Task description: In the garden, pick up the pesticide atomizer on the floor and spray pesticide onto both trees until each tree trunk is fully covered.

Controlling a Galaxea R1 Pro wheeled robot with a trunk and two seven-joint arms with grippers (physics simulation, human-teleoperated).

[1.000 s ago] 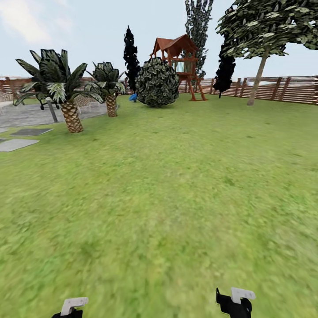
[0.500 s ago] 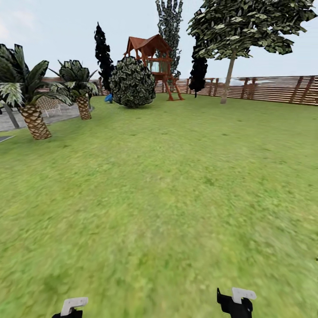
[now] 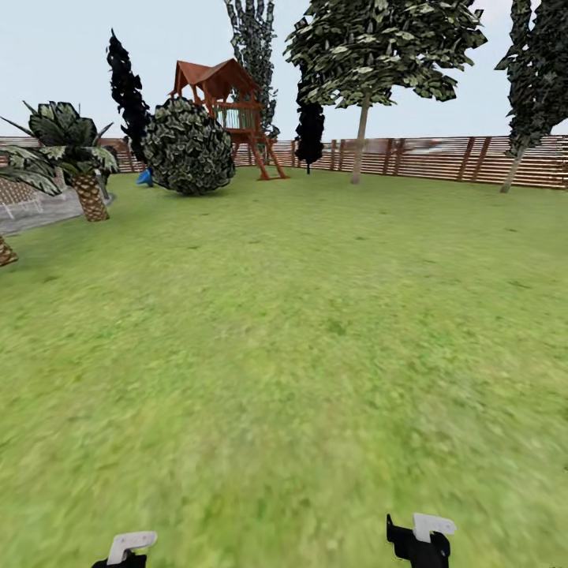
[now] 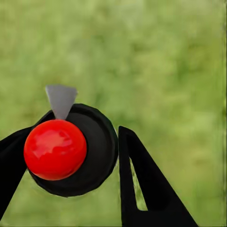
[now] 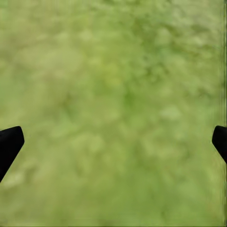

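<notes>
Left claw (image 4: pixel 71 161): black, tapered fingers (image 4: pixel 142 184) closed on pesticide atomizer (image 4: pixel 71 151); seen end-on in left wrist view, long axis running along the line of sight, glossy red round top facing the camera, dark round body behind it, small grey wedge-shaped nozzle projecting sideways from the top. No readable label or writing. Blurred grass beyond.
Right claw (image 5: pixel 113 142): black fingertips (image 5: pixel 9 144) spread wide at opposite edges of right wrist view, nothing between them, mottled green lawn below.
Head view, near: both claws low in frame above lawn (image 3: pixel 315 355), soft blurred turf.
Middle: scaly-trunked palm (image 3: pixel 79 166), round dark leafy bush (image 3: pixel 188 146).
Far: red-brown wooden play tower (image 3: pixel 225 102), black cone-shaped trees (image 3: pixel 126 91), thin-trunked tree (image 3: pixel 363 95), brown horizontal-slat fence (image 3: pixel 442 162).
</notes>
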